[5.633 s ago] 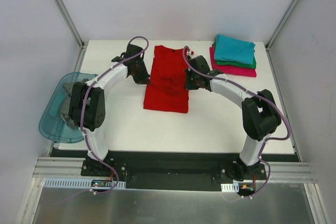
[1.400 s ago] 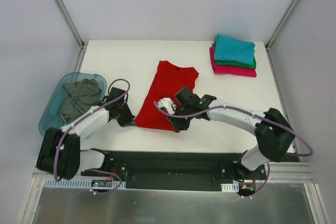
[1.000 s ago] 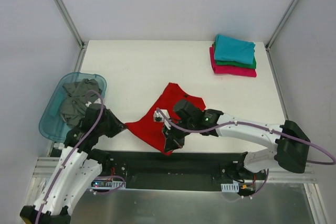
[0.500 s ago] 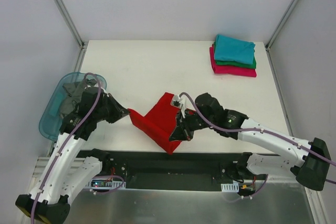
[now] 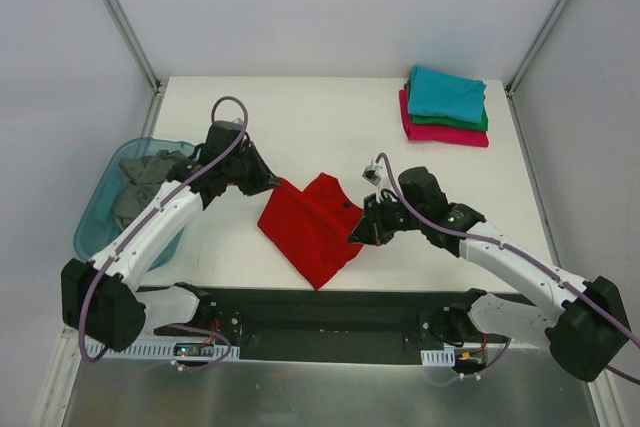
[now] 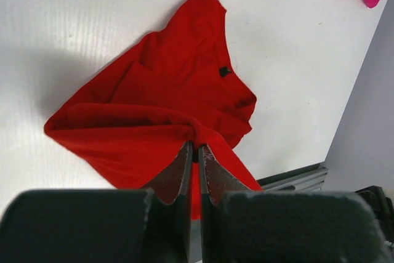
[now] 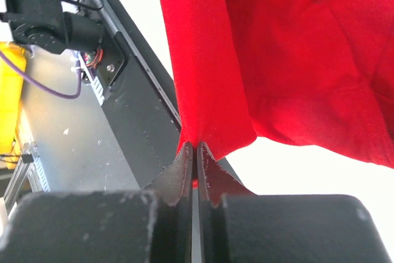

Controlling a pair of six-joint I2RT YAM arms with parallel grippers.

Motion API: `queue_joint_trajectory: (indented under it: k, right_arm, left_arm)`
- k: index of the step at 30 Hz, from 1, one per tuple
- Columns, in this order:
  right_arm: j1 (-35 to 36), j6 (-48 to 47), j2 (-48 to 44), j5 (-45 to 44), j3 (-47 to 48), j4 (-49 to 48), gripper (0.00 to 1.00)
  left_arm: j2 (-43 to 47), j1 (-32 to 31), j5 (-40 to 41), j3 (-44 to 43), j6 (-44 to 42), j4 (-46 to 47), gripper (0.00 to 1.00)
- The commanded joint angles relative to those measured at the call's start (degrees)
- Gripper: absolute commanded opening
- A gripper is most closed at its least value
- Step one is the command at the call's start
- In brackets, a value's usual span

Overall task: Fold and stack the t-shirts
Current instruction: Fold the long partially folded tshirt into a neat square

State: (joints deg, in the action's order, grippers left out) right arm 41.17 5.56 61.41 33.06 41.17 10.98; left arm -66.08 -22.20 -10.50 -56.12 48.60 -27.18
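Red t-shirt (image 5: 308,229), large, soft cloth: located at the near middle of the table (image 5: 300,117), bunched and doubled over, partly raised between both arms; how much of it rests on the surface cannot be told. Its dark neck label (image 6: 224,71) is shown in the left wrist view. Left gripper (image 5: 268,184): fingers pressed narrow on a gathered edge at the garment's left corner. Right gripper (image 5: 362,234): fingers likewise clamped flat on a fold at the right side, fabric hanging from them. Folded stack (image 5: 445,107): teal over green over magenta-pink, at the far right corner, well apart. Dark grey shirt (image 5: 145,182): crumpled in the blue tub (image 5: 95,237) at the left edge. Risks, as judged: either thin pinch may be lost if the cloth is drawn taut; the lower tip, near the table's front edge, may be dragged onto the base rail (image 5: 330,312); creases may be trapped if the shirt is laid down unevenly.
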Motion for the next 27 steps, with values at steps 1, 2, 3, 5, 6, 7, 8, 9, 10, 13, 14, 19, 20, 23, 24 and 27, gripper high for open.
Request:
queue_joint_trajectory:
  k: [1, 2, 3, 5, 6, 7, 8, 9, 10, 13, 14, 19, 20, 23, 24, 27]
  right_arm:
    - [-3.11, 1.29, -0.59, -0.19, -1.26, 0.45, 0.01]
    - [-3.89, 1.38, -0.41, -0.54, -1.53, 0.09, 0.01]
    - [-4.42, 1.29, -0.32, -0.97, -1.79, -0.08, 0.01]
    - [-5.92, 1.38, 0.20, -1.85, -2.06, -0.52, 0.01]
    - [-6.62, 1.38, 0.64, -1.94, -2.14, -0.79, 0.01]
    - [-7.32, 1.55, 1.34, -2.03, -2.14, -0.96, 0.01]
    - [-7.94, 1.64, 2.04, -2.21, -2.23, -1.14, 0.01]
    - [-8.47, 1.99, 2.75, -1.86, -2.23, -1.57, 0.01]
    - [-8.82, 2.34, 3.36, -2.03, -2.41, -1.93, 0.00]
    - [-9.26, 2.52, 4.60, -2.65, -2.67, -3.07, 0.01]
    - [-9.26, 2.96, 4.95, -3.61, -2.85, -2.90, 0.02]
    - [-10.23, 5.51, 6.44, -9.84, -3.64, -2.90, 0.03]
    - [-10.58, 6.21, 6.62, -10.90, -3.90, -2.90, 0.03]
    - [-10.76, 8.14, 6.88, -15.64, -5.13, -3.16, 0.04]
    - [-10.93, 8.84, 6.97, -17.57, -5.57, -3.16, 0.08]
    - [-11.20, 9.47, 8.11, -23.63, -6.36, -3.78, 0.32]
  left_arm:
    - [-7.81, -0.74, 3.39, -7.24, -1.75, 5.65, 0.00]
    - [-9.57, -0.92, 2.69, -8.38, -2.01, 5.65, 0.00]
    - [-11.76, -1.01, 2.51, -9.35, -2.28, 5.73, 0.00]
    - [-15.55, -1.27, 2.33, -11.55, -2.98, 5.73, 0.00]
    - [-17.39, -1.45, 2.33, -12.60, -3.42, 5.73, 0.00]
    - [-19.33, -1.53, 2.24, -13.66, -3.60, 5.73, 0.00]
    - [-21.00, -1.62, 1.81, -14.62, -3.95, 5.65, 0.00]
    - [-23.02, -1.71, 1.19, -15.85, -4.56, 5.73, 0.00]
    - [-24.78, -1.80, 0.40, -17.08, -5.17, 5.73, 0.00]
    - [-30.67, -2.15, -1.53, -20.69, -6.58, 5.65, 0.00]
    - [-32.51, -2.41, -1.63, -22.09, -6.94, 5.73, 0.00]
    - [-39.81, -3.20, -2.68, -26.49, -7.73, 5.65, 0.00]
    - [-41.22, -3.38, -3.03, -27.28, -7.90, 5.65, 0.00]
    - [-44.30, -3.91, -3.73, -29.04, -8.61, 5.65, 0.00]
    - [-45.35, -4.08, -4.00, -29.66, -8.87, 5.65, 0.01]
    - [-48.08, -4.70, -3.47, -31.15, -9.22, 5.65, 0.26]
